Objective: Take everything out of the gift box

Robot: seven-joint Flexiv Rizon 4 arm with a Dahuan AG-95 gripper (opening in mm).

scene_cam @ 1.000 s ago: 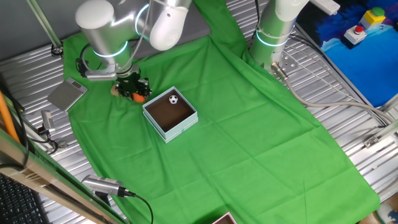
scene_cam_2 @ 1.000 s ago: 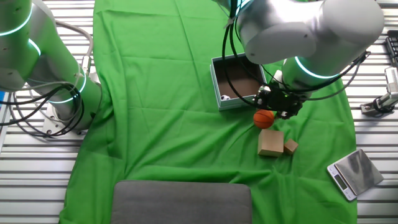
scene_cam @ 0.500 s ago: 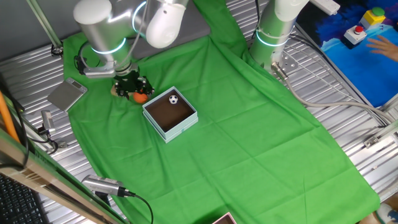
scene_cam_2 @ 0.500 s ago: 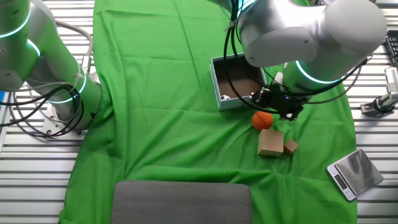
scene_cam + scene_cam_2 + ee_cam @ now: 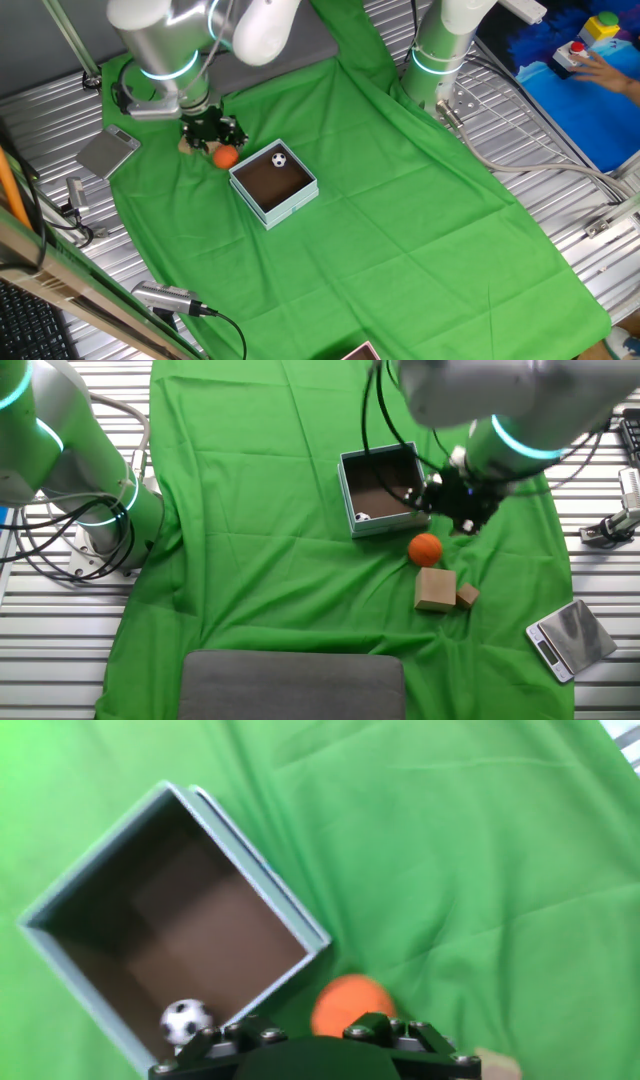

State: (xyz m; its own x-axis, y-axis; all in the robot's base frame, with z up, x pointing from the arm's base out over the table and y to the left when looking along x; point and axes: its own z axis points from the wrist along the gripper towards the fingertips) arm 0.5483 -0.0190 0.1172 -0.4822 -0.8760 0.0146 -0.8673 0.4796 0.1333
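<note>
**Orange ball out, soccer ball waiting in the box**

Orange and smooth, the basketball is lying on the green cloth just beside the box, right under the hand. The hand is hovering above it with nothing between its fingers as far as the fixed views show; the jaws are spread wide.

Inside the box the soccer ball is sitting in a corner against the dark brown wall. Judging by its look it is light, hard and smooth, so it is likely to roll or squirt out of a loose pinch. Taking it across its middle from straight above looks best, with one finger slipping between ball and wall. The box itself seems to be thin card, light enough to slide if a finger is nudging its rim.

Farther off, two tan blocks, one larger and one small, are lying touching each other on the cloth, close to the basketball. They look stiff and flat-sided, easy to hold.

A flat grey plate is resting at the cloth's edge on the desk. No brand, label or writing is readable anywhere.
</note>
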